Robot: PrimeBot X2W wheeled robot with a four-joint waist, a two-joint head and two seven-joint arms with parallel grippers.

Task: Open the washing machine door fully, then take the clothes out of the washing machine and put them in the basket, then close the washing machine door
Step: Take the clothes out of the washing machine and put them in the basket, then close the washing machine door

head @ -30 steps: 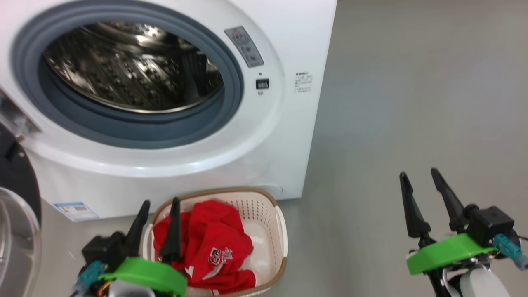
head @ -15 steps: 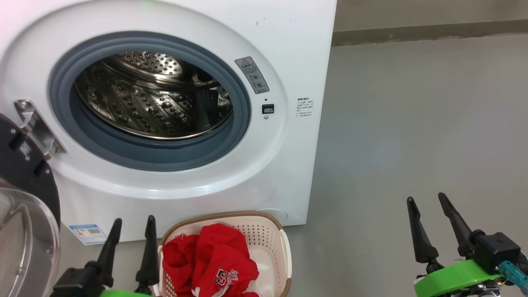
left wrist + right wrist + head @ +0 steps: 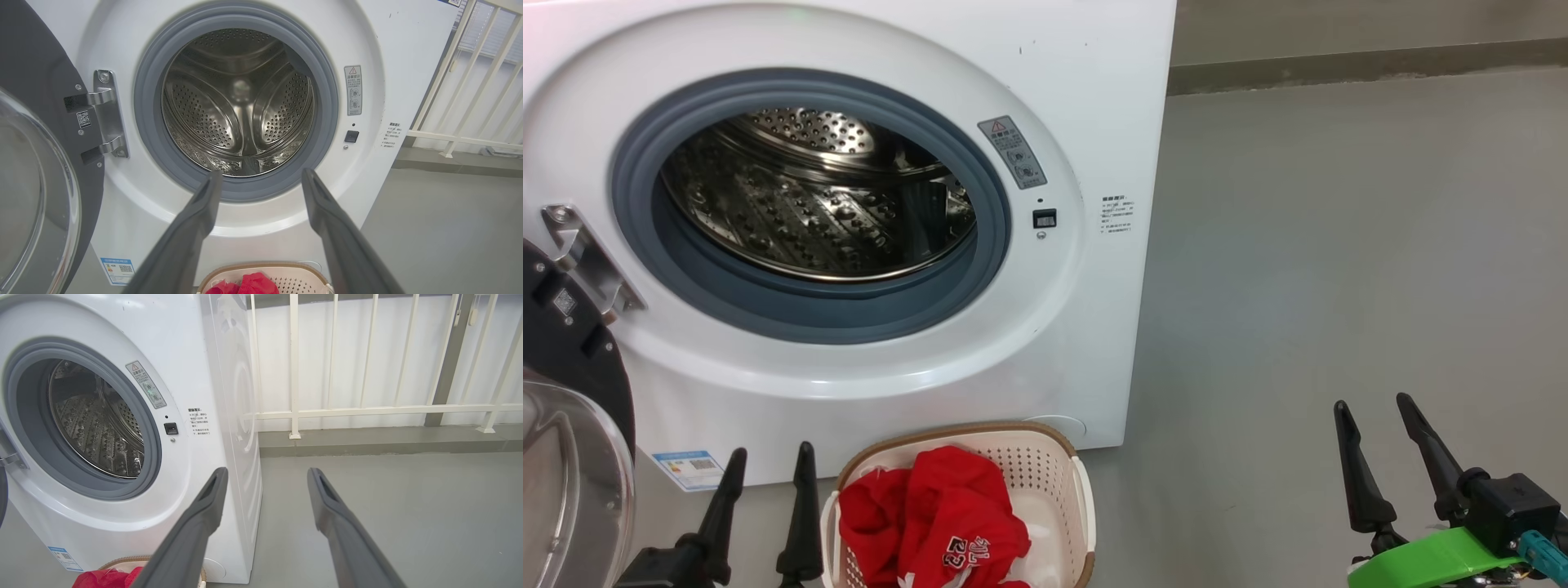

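Drum mouth (image 3: 809, 204) of washing machine (image 3: 1094, 98) is left unobstructed; washing machine door (image 3: 580, 384) is hung wide open at left, blocking that side. Floor (image 3: 1339, 269) at right is found open up to far railing (image 3: 367, 410). Near front is taken by basket (image 3: 1037, 465) with clothes (image 3: 931, 523).

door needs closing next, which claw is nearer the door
Left. The left claw is just right of the open door; the right claw is far off, past the machine, over the floor.
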